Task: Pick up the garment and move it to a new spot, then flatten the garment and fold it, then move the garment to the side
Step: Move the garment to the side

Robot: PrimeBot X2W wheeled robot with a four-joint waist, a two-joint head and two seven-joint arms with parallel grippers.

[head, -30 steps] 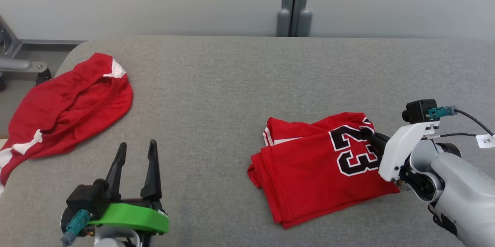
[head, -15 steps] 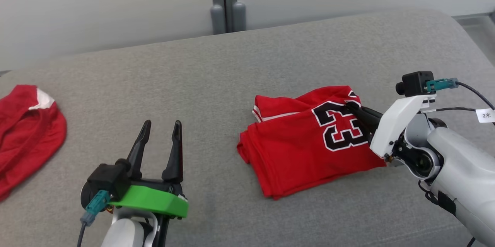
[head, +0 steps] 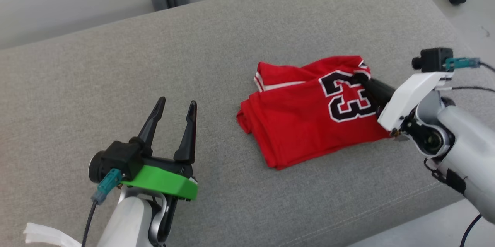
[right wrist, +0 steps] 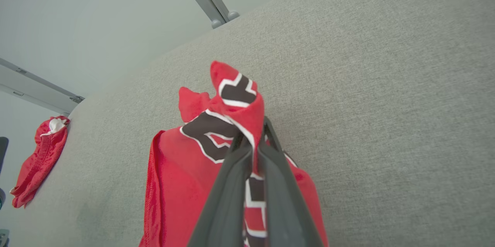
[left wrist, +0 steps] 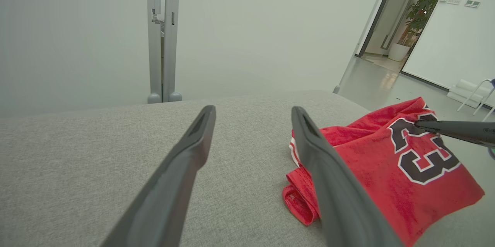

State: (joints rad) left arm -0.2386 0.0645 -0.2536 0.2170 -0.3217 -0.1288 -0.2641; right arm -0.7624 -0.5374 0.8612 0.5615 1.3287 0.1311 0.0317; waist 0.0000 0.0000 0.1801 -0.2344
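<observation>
Pinches the shirt (head: 305, 127) with the right gripper (head: 359, 77), fingers pressed tight together on a red fold right by the black number. Shows, in the right wrist view, that fold poking up past the tips of the right gripper (right wrist: 253, 140), and the rest of the shirt (right wrist: 174, 185) spread out under the fingers and to their left. Holds the folded shirt over the grey couch (head: 116, 65), tilted, with the whole number side lifted. Holds the left gripper (head: 176, 104) spread wide, with nothing between its fingers, low over the couch. Has the shirt (left wrist: 379, 169) off to the right of the left gripper (left wrist: 253, 111), near but not touching. Shows one more red cloth (right wrist: 38, 158) far to the left of the right gripper, at the couch edge.
</observation>
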